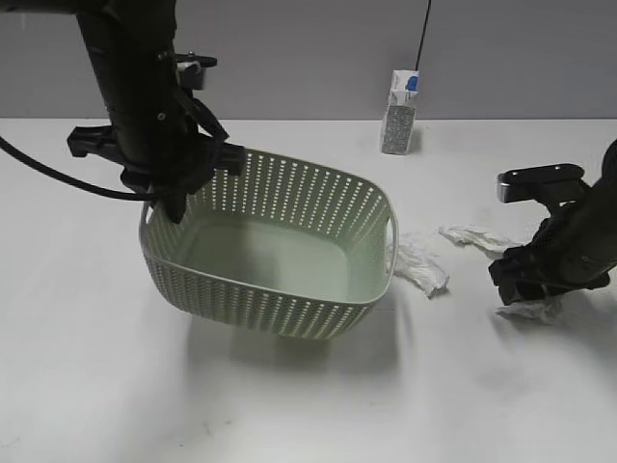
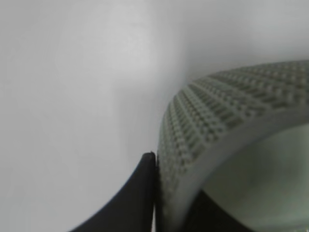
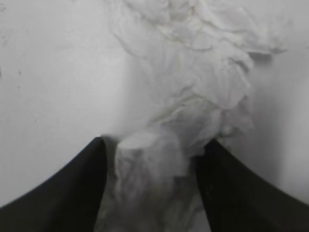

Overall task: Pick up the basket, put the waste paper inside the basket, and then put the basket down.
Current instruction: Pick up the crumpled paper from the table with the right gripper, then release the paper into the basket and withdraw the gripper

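The pale green basket (image 1: 289, 301) hangs tilted above the table, its right end lowest. My left gripper (image 1: 175, 201) is shut on the basket's left rim; the left wrist view shows its fingers (image 2: 174, 166) clamped on the slotted wall (image 2: 231, 96). The basket looks empty. My right gripper (image 1: 528, 289) is down at the table on the right, over a crumpled white waste paper (image 1: 530, 311). In the right wrist view its fingers (image 3: 154, 145) stand open on both sides of that paper (image 3: 183, 72). Two more waste paper pieces (image 1: 421, 262) (image 1: 477, 236) lie between basket and right gripper.
An upright grey-white carton with a blue mark (image 1: 399, 114) stands at the back of the white table, right of the middle. A black cable runs off to the left from the left arm.
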